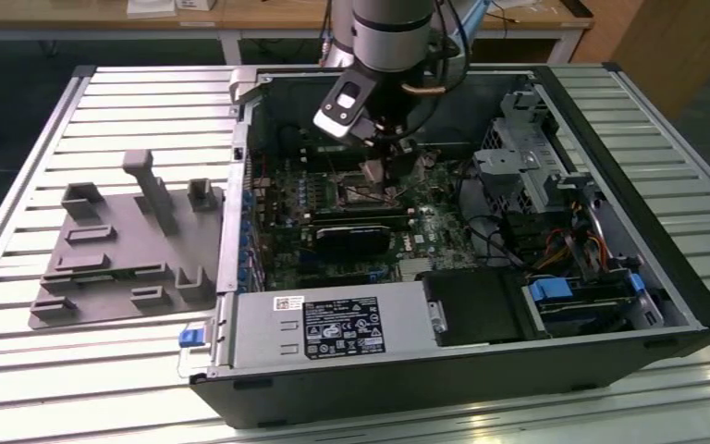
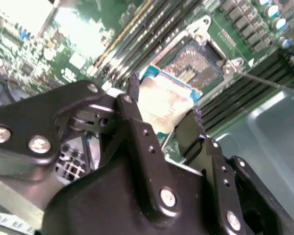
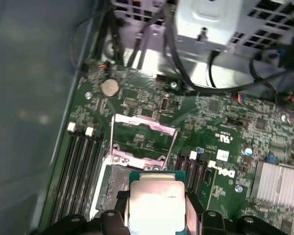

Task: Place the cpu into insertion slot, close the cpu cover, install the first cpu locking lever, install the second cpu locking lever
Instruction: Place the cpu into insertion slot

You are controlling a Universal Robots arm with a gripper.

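Lies flat: the cpu [image 3: 156,200], silvery metal top facing up in the first wrist view, a thin green edge around it. Being square, offers no real long axis; sides roughly in line with the sides of the insertion slot [image 2: 198,61]. Hangs close over the near part of that slot, covering part of it in the first wrist view; impossible to tell whether touching it.

Clamped in the gripper [image 2: 162,103], with the black fingers [image 2: 139,125] pressed against two opposite edges of the chip and spread no wider than the chip itself. Grasps nothing else.

Beyond the slot, swung up and open, the cpu cover [image 3: 144,123], with green board visible through its square window.

In the exterior view, reaches down into the open computer case [image 1: 651,277], low over the green motherboard [image 1: 330,208], near the board's middle.
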